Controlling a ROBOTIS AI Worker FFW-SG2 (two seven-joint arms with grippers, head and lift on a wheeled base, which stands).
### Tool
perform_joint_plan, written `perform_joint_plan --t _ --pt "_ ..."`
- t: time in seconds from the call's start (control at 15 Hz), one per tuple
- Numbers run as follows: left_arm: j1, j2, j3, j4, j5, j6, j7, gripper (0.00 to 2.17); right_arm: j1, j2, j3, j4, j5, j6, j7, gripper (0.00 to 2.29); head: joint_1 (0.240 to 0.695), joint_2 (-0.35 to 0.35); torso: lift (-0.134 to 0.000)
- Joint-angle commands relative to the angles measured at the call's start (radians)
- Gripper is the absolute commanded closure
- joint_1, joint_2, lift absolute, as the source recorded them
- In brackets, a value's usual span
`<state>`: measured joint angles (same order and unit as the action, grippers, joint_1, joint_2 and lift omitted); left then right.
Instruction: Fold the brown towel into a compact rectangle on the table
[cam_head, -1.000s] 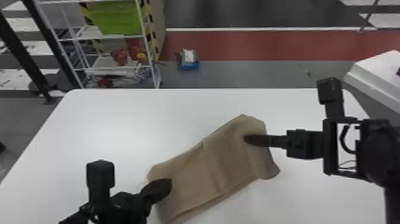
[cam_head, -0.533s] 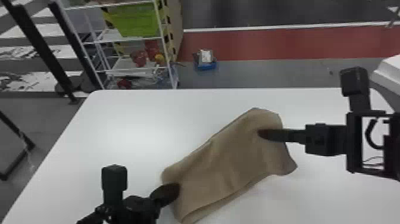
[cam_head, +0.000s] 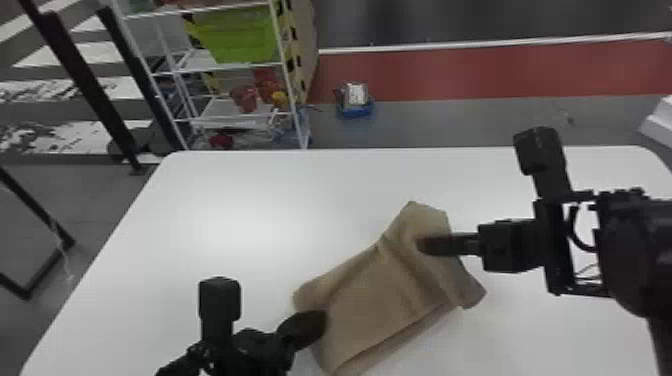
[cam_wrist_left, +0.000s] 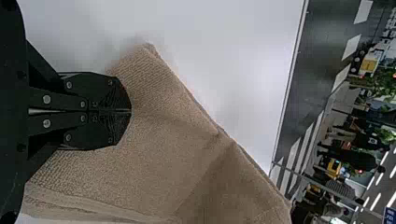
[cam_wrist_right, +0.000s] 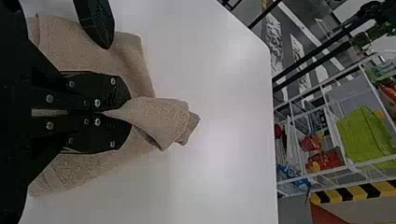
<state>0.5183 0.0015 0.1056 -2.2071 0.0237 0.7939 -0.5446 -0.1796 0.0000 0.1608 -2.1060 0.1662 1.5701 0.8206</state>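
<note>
We find the brown towel (cam_head: 375, 300) lying aslant on the white table (cam_head: 225, 215), its near end to the left and its far end to the right. Layered edges run along its near right side; creases cross it just short of the far end.

Right gripper (cam_head: 421, 244): over the far end, coming in from the right. Jaws closed on a pinch of towel; in the right wrist view we see a bunched tuft of cloth sticking out past the tips.

Left gripper (cam_head: 321, 322): at the towel's near left part. Jaws closed, the two sides meeting along a thin seam, with cloth spread around and beyond the tips. Whether any is nipped between them, we cannot tell.

Beyond the table, to the left, we note a white wire rack (cam_head: 212, 111) with a lime-green bin (cam_head: 240, 37). Right of it, a blue tray (cam_head: 356, 111) sits on the floor, near a red strip (cam_head: 475, 75).
</note>
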Motion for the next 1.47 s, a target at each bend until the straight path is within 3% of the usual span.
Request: perform_joint_plan --t 0.0,0.53,1.4 --pt "0.0 -0.004 -0.001 0.001 0.001 -0.006 0.0 1.82 -0.009 0.001 0.052 0.014 0.023 0.002 -0.001 1.3 0.695 0.166 -0.124" --pt "-0.001 -0.004 -0.018 0.004 0.002 -0.006 0.002 1.82 -0.038 0.001 0.163 0.072 0.042 0.002 -0.034 1.3 0.695 0.212 -0.124" --pt "-0.024 -0.004 -0.11 0.018 -0.007 -0.006 0.025 1.82 -0.072 0.001 0.266 0.159 -0.019 0.002 -0.112 1.3 0.695 0.216 -0.124"
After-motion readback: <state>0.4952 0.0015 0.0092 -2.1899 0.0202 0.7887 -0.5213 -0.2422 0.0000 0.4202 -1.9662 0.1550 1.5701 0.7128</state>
